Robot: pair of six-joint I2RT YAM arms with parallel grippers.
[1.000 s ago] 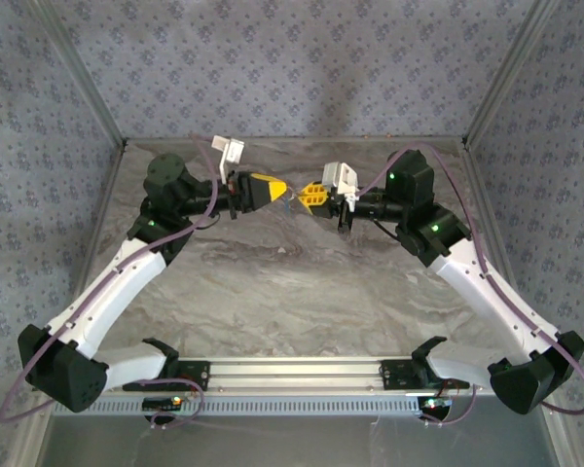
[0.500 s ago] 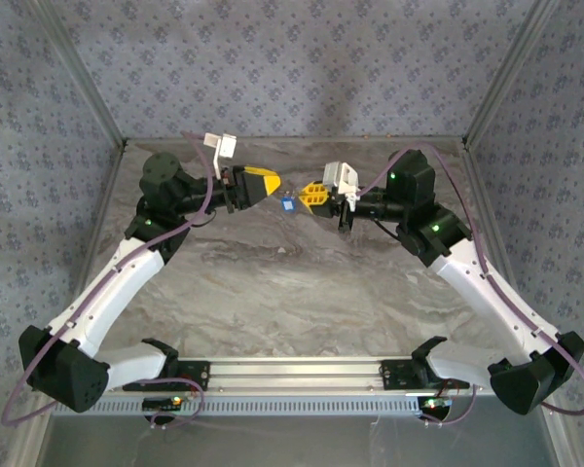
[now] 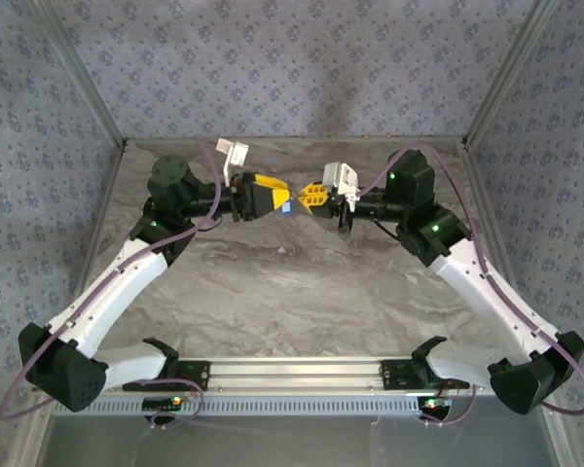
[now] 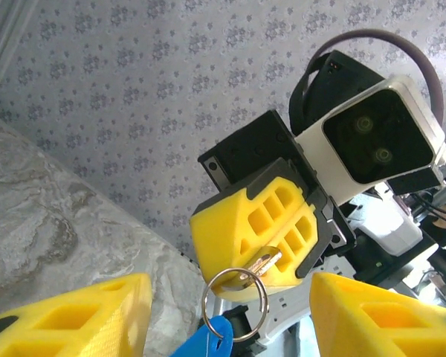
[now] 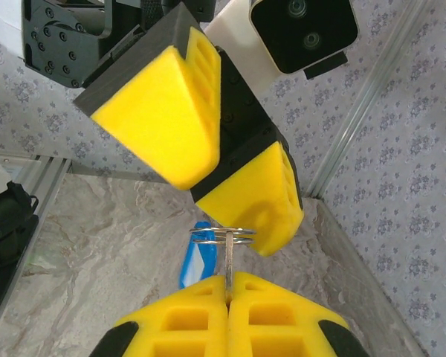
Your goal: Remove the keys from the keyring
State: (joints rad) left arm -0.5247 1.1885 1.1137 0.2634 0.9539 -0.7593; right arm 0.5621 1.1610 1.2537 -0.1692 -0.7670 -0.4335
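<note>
The keys are a tiny bright-blue bunch (image 3: pixel 286 204) held in the air between the two grippers. Close up, a silver keyring (image 4: pixel 236 303) carries a blue piece (image 4: pixel 206 343) and a metal key (image 4: pixel 261 264). My right gripper (image 5: pixel 228 279) is shut on that key's blade (image 5: pixel 228 262), with the ring (image 5: pixel 221 235) and the blue piece (image 5: pixel 196 257) hanging just beyond its pads. My left gripper (image 4: pixel 230 297) is open, its yellow pads (image 4: pixel 74 320) standing on either side of the ring without touching it. From above, the left gripper (image 3: pixel 277 201) faces the right gripper (image 3: pixel 310 196) tip to tip.
The marbled grey tabletop (image 3: pixel 292 282) lies below both arms. Patterned walls with metal corner posts (image 3: pixel 88 88) close in the back and sides. A metal rail (image 3: pixel 292 375) with the arm bases runs along the near edge.
The left gripper drew back and up half a second ago, then came forward and down again to the blue bunch. The right arm has held still with the key.
</note>
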